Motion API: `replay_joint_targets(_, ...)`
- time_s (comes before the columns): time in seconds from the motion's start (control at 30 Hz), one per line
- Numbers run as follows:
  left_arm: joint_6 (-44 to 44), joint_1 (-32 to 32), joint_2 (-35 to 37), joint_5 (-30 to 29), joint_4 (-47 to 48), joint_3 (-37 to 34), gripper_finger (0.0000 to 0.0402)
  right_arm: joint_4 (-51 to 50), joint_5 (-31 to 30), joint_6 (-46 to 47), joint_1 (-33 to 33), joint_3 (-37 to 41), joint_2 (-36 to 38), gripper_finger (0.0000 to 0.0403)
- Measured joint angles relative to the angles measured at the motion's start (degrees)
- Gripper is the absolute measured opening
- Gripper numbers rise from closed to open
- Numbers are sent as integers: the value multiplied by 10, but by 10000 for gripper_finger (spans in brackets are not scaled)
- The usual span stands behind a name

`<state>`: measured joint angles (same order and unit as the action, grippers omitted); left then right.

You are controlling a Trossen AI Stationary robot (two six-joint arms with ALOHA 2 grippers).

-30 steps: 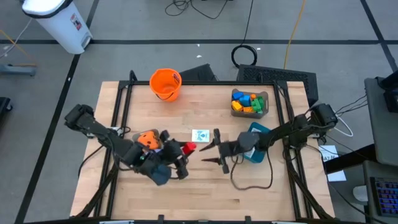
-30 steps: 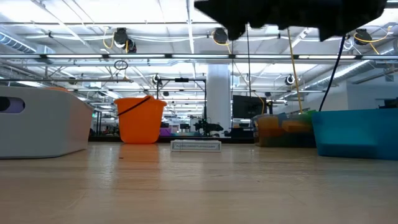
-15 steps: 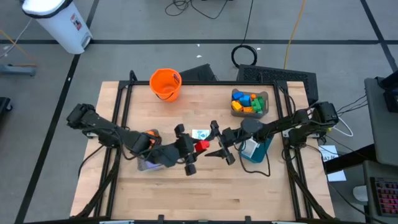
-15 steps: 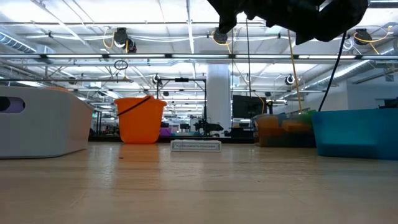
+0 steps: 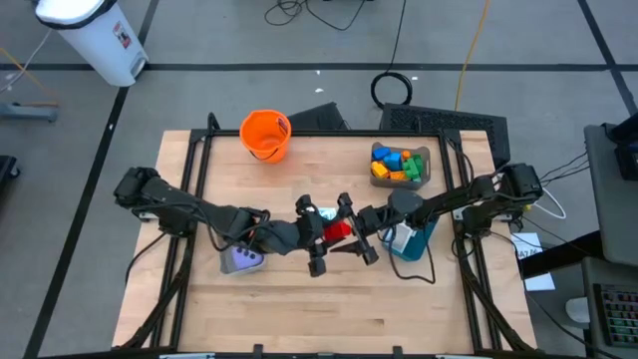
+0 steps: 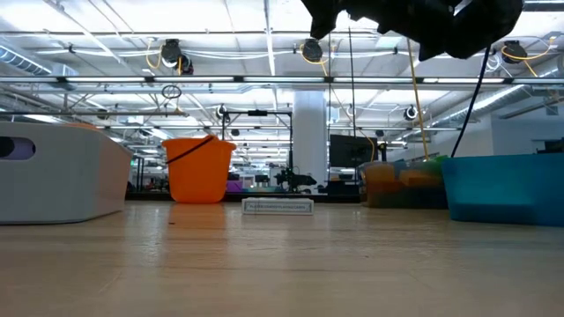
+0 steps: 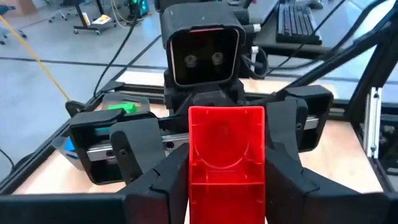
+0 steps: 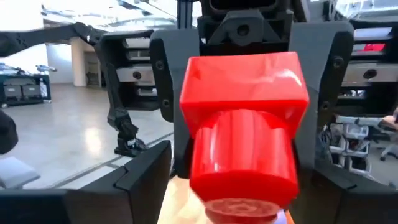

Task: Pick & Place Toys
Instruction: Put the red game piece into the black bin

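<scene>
Red block [image 5: 337, 231] sits clamped in left jaws, between the right's spread jaws.

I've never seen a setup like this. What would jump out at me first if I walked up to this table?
Probably the bright red plastic block held up above the middle of the wooden table, where the two dark arms meet: the left claw grips it, and the right claw faces it with its fingers spread either side. Next, the orange plastic bucket at the far edge, and a clear tub of colourful blocks to its right.
</scene>
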<state>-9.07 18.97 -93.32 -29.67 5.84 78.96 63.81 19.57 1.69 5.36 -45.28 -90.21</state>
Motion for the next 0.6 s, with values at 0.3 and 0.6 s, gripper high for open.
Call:
replay_joint_targets(0.3,4,0,-7,4,-8,0,148,7,0,-1,0,1,-1,205)
replay_joint_targets(0.6,6,0,-7,4,-5,0,192,4,-2,-9,-1,1,-1,133)
